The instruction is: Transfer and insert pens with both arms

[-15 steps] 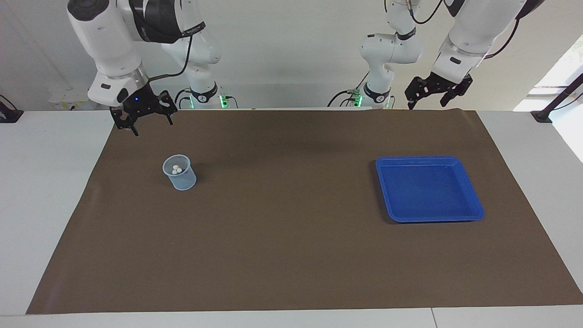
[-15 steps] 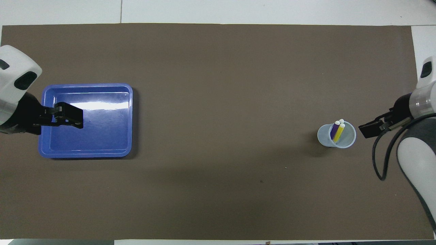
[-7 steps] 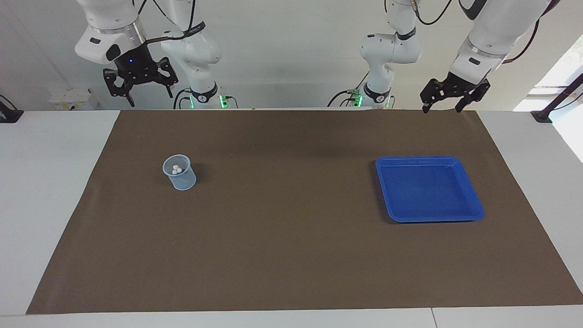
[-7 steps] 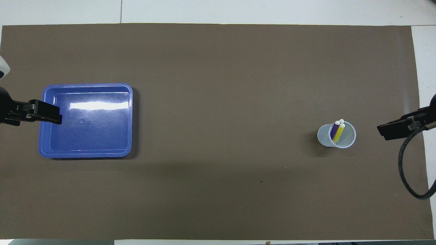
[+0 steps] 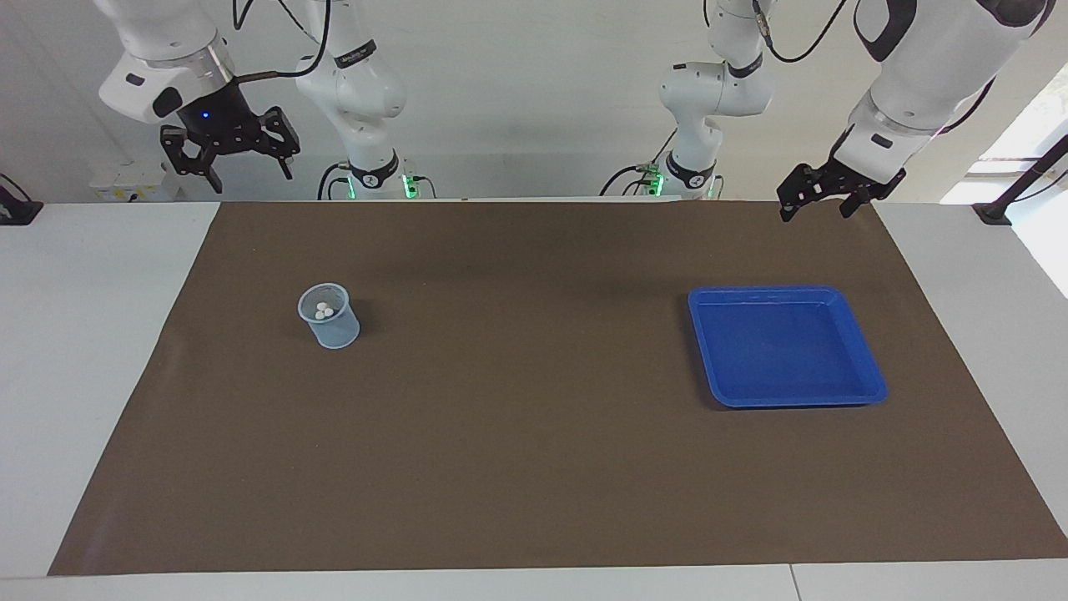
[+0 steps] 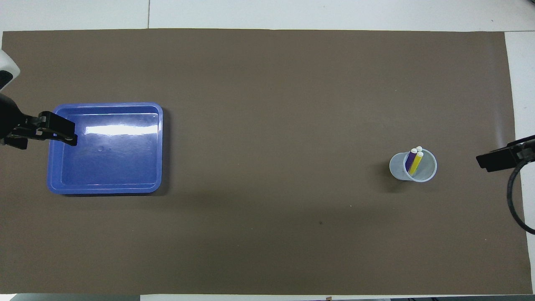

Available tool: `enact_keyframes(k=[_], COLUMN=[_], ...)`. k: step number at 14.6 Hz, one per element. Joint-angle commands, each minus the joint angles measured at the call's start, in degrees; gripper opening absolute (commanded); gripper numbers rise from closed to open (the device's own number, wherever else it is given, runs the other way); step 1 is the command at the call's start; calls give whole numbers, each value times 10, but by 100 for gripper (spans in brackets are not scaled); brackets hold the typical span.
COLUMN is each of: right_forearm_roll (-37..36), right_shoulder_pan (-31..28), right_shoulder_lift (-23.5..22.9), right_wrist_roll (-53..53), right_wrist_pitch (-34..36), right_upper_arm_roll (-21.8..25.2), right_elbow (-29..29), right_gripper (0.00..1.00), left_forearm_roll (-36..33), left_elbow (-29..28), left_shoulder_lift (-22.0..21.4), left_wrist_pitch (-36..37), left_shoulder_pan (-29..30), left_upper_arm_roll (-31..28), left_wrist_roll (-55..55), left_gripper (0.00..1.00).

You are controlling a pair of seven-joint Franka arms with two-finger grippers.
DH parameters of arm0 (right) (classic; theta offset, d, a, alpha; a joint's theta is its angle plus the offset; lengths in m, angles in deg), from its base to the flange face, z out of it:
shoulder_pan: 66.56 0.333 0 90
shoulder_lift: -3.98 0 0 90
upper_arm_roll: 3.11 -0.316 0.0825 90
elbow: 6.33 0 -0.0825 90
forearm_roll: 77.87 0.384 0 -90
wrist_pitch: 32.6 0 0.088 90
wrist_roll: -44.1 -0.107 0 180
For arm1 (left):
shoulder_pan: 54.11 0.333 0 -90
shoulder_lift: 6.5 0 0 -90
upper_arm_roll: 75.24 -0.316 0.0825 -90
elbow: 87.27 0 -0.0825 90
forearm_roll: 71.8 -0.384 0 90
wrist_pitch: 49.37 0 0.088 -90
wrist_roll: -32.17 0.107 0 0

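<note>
A clear plastic cup point(image 5: 331, 327) stands on the brown mat toward the right arm's end; it also shows in the overhead view point(image 6: 426, 172). The pens stand in it, whitish caps point(image 5: 323, 310) up. The purple pen point(image 6: 410, 161) and the yellow pen point(image 6: 415, 164) show. Of the green pen only a pale cap point(image 6: 419, 148) shows. My right gripper point(image 5: 249, 175) is open and empty, raised over the table's edge by the robots, apart from the cup. My left gripper point(image 5: 816, 211) is open and empty, raised over the mat's corner by the robots.
A blue tray point(image 5: 772, 292) with nothing in it lies on the mat toward the left arm's end; it shows in the overhead view too point(image 6: 104, 105). The brown mat point(image 5: 534, 451) covers most of the white table.
The right gripper has risen. The right one moved away from the cup, the left one outward. Cup, pens and tray have not moved.
</note>
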Motion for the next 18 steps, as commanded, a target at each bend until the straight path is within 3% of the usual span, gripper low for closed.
enact_keyframes(k=[1, 7, 8, 10, 14, 18], right_forearm_roll=[6, 19, 12, 8, -20, -21], right_shoulder_pan=[-4, 4, 35, 111, 191, 205], right_shoulder_lift=[5, -9, -9, -36, -44, -37], right_wrist_roll=[-10, -89, -92, -97, -134, -134], right_wrist_pitch=[17, 15, 17, 18, 25, 40], right_upper_arm_roll=[-7, 5, 26, 114, 172, 190], right_elbow=[-14, -26, -26, -33, -54, -53], right_gripper=[100, 100, 100, 100, 100, 100], left_forearm_roll=[4, 4, 4, 2, 2, 2], left_elbow=[-19, -34, -34, -36, -79, -74], left_shoulder_lift=[-18, -29, -31, -37, -55, -54], left_wrist_pitch=[-1, -21, -18, -16, -47, -49], left_shoulder_pan=[7, 33, 33, 33, 67, 68], left_upper_arm_roll=[6, 8, 8, 9, 59, 70], left_wrist_roll=[-8, -5, -4, -4, 3, 3], left_gripper=[100, 100, 100, 100, 100, 100])
